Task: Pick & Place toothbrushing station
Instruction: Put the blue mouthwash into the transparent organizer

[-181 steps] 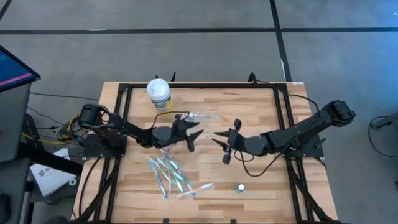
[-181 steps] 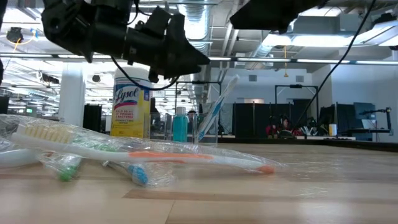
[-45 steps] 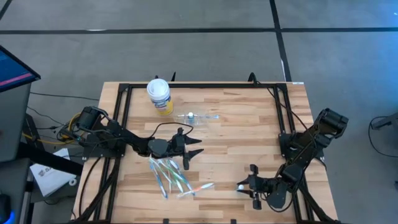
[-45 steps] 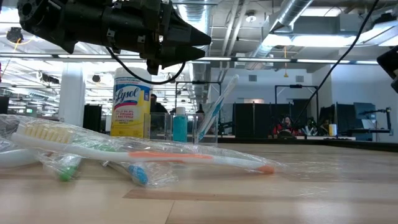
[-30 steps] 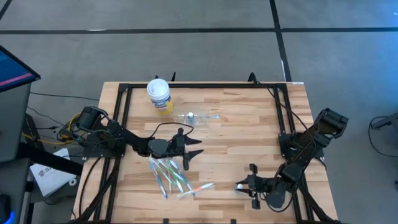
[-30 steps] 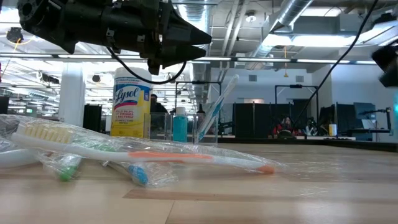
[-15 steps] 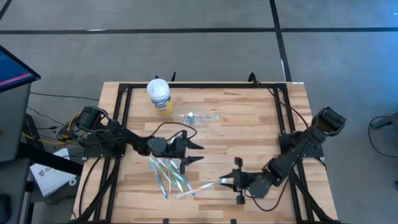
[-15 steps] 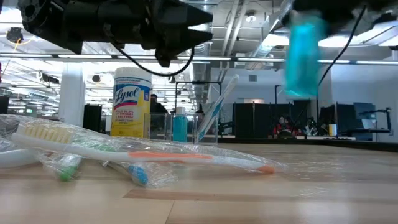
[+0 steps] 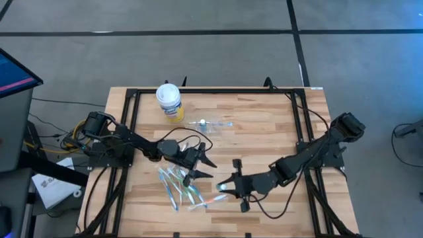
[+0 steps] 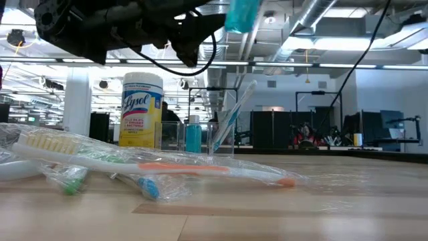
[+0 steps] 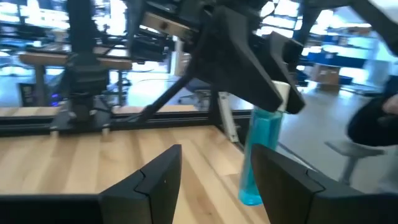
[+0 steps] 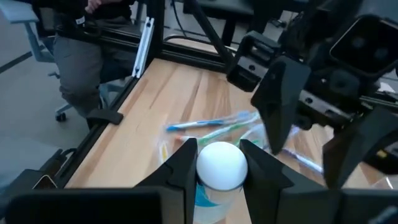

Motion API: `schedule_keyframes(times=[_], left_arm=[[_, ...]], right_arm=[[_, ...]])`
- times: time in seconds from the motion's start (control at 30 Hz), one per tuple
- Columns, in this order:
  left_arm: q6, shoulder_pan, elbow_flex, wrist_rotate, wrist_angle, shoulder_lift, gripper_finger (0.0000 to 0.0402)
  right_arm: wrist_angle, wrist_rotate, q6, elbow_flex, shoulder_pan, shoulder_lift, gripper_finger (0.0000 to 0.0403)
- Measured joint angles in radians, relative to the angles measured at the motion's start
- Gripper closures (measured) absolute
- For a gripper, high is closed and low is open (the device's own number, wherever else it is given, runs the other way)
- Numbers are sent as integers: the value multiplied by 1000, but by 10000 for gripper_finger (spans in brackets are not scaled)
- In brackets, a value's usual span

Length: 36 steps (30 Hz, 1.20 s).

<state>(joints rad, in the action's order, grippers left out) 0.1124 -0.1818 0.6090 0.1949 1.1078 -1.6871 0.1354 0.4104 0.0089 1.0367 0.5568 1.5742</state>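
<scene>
A small blue tube with a white cap (image 11: 256, 155) hangs in the air over the table's near middle, and my right gripper (image 9: 228, 187) is shut on it. My left gripper (image 9: 208, 170) stands open just left of it, pointing level at the tube, with nothing between its fingers. Several thin toothbrushes (image 9: 180, 185) in clear wrappers lie flat on the wood below and left of both grippers. The small clear cup (image 9: 201, 125) stands farther back, with one toothbrush leaning in it (image 10: 231, 114). My right gripper pinches the tube at its cap end (image 12: 221, 165) between its two fingers (image 12: 183, 165). The fingers come nearly level from the table's right side and lie across the tube. The tube stands upright, cap on top, its blue body (image 11: 254, 168) hanging below the fingers, clear of the table.
A yellow canister with a white lid (image 9: 169, 100) stands at the far left of the table. A black frame (image 9: 211, 91) runs round the table's edges. Bare wood (image 9: 264, 132) lies right of the cup. A person sits in the room beyond the table (image 12: 93, 37).
My right gripper has lifted the tube off the wood a little right of the table's near middle and carried it up and toward the table's left, to just beside my left gripper. My left gripper has swung toward the near edge, staying open.
</scene>
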Motion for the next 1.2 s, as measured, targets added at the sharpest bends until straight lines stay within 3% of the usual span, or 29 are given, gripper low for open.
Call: schedule_keyframes(times=[0.33, 1.2], left_arm=[[32, 39, 0, 123, 23, 0, 215], [77, 55, 0, 182, 77, 0, 215]], right_arm=[[-6, -81, -47, 29, -62, 0, 317], [30, -253, -96, 29, -198, 0, 317]])
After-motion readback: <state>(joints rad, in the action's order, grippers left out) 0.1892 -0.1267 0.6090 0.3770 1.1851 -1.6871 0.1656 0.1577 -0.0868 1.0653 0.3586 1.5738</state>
